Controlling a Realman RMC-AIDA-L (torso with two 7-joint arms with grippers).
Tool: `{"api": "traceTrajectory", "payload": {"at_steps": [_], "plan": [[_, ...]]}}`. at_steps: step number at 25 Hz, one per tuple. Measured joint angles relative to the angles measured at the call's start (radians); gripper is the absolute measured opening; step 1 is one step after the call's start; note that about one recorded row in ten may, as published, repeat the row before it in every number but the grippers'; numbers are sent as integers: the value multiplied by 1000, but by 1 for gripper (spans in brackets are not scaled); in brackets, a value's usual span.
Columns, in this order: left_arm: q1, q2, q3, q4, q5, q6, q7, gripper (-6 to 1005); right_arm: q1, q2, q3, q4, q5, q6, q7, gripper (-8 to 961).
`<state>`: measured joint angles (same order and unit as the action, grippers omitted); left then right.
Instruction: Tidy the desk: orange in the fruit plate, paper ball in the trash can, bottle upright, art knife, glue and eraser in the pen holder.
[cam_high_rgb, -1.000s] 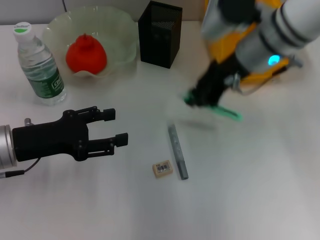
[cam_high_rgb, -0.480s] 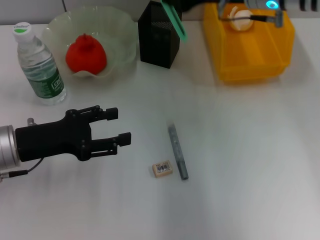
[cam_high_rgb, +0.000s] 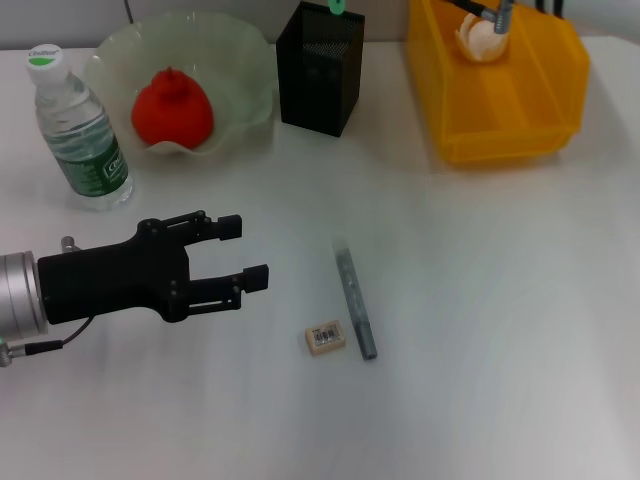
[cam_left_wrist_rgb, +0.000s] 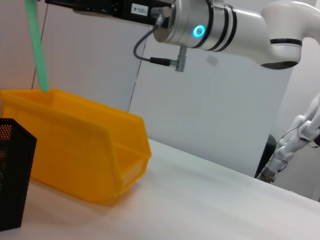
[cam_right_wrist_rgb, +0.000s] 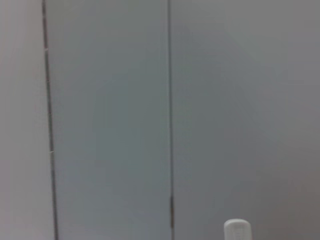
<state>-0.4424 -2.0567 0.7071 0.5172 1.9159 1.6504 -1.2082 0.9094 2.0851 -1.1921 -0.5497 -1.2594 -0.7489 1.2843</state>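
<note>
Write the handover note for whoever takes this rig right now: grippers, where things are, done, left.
Left gripper: open, empty, low over the white desk, short of the small beige eraser.
Right gripper: outside the head view; the green art knife hangs above the black mesh pen holder, its tip at the rim.
Done: orange-red fruit in the pale green fruit plate; clear water bottle upright; crumpled paper ball in the yellow bin.
Left: drop the knife in; grey glue stick and eraser lie on the desk.
</note>
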Motion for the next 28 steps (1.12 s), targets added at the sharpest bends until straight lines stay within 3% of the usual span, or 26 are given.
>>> {"api": "traceTrajectory", "payload": {"at_steps": [4, 9, 15, 19, 28], "plan": [[-3, 0, 0, 0, 0, 0, 0, 792, 52, 2, -1, 116, 151, 46, -157, 176], [-5, -1, 0, 0, 0, 0, -3, 792, 81, 6, -2, 177, 197, 56, -235, 178], [-15, -4, -1, -22, -5, 0, -7, 791, 76, 7, 0, 193, 240, 50, -287, 180], [-15, -3, -17, -27, -7, -4, -16, 791, 73, 7, -16, 248, 398, 26, -446, 181], [-8, 2, -48, -35, -16, -11, -32, 791, 88, 7, -21, 301, 437, -4, -512, 185]]}}
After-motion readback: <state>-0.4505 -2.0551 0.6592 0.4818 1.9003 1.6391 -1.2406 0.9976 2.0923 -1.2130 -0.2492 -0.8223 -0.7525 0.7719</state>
